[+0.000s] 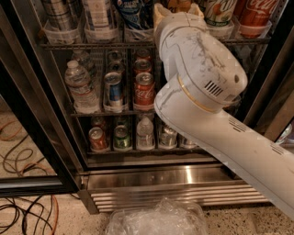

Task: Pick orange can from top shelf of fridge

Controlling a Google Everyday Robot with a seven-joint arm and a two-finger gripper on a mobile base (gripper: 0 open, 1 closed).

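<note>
Camera view of the open fridge [62, 133], seen from in front and slightly above. The white arm [202, 96] rises from the lower right, bends at a large rounded joint in the centre of the view, and reaches up to the top shelf [92, 45], a grey wire rack carrying clear plastic lane trays [98, 35]. The gripper [178, 10] sits at the upper edge of the view, at the level of this shelf, with its cream-coloured parts on either side of the orange can [180, 4]; only a small amber patch of the can shows, and whether the gripper is clenched on it or released cannot be told. On the same shelf, a green-and-white can [220, 9] and a tall red Coca-Cola can [255, 13] stand to the right of the gripper, and a blue can [135, 10] stands to its left. The middle rack holds a water bottle [80, 85], a blue-and-silver can [113, 89] and a short red Coca-Cola can [144, 89]. The lowest rack holds short cans and a small bottle [145, 134]. Below lies the ribbed stainless-steel base [174, 196]; crumpled clear plastic [156, 221] occupies the foreground, and cables [27, 215] lie on the floor at left.
</note>
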